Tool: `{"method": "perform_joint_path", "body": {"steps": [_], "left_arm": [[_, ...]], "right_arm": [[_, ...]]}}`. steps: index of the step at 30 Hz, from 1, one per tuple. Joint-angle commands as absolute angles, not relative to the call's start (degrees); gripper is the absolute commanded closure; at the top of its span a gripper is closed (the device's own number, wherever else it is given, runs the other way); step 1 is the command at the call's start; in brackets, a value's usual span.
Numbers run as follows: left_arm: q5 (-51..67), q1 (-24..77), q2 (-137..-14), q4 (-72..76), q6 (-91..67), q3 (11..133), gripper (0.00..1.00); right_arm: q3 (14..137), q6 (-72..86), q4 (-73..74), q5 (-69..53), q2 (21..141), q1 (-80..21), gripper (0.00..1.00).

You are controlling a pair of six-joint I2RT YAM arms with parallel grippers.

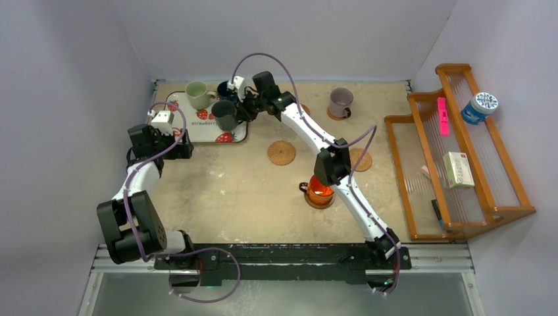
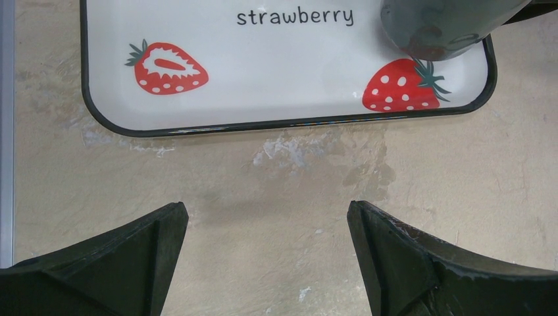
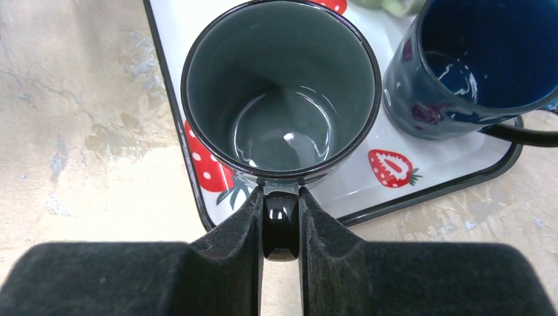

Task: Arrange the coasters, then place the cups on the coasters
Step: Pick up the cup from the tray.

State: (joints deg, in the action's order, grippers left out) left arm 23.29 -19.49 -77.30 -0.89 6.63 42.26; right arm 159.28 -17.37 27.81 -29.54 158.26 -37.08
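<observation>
- The tray (image 2: 276,72) lies far left on the counter (image 1: 230,191).
- The dark green cup (image 3: 281,92) stands upright at its near right corner, handle toward the right hand (image 3: 281,196), which clamps it.
- The left hand (image 2: 268,214) gapes wide over the counter.

Quick count: five cups (image 1: 340,100), five coasters (image 1: 281,153) I think (one's mostly hidden), one strawberry tray (image 1: 204,131), one wooden rack (image 1: 400,172).
</observation>
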Motion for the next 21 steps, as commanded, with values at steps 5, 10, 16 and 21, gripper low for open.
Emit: {"method": "perform_joint_path", "body": {"steps": [5, 10, 16, 21], "left_arm": [[25.03, -19.78, -75.59, 1.67, 6.42, 41.63, 0.0], [25.14, -19.78, -75.47, 1.67, 6.42, 41.51, 0.0], [25.4, -19.78, -75.24, 1.74, 6.4, 41.4, 0.0], [25.75, -19.78, -75.17, 1.78, 6.22, 41.4, 0.0]], "right_arm": [[167.08, -16.49, 27.7, -32.9, 153.84, -37.28, 1.0], [168.44, -16.32, 28.92, -32.84, 153.12, -37.19, 1.0], [170.25, -15.59, 29.94, -32.59, 152.1, -36.57, 1.0], [170.61, -14.99, 30.57, -32.16, 151.01, -35.51, 1.0]]}}
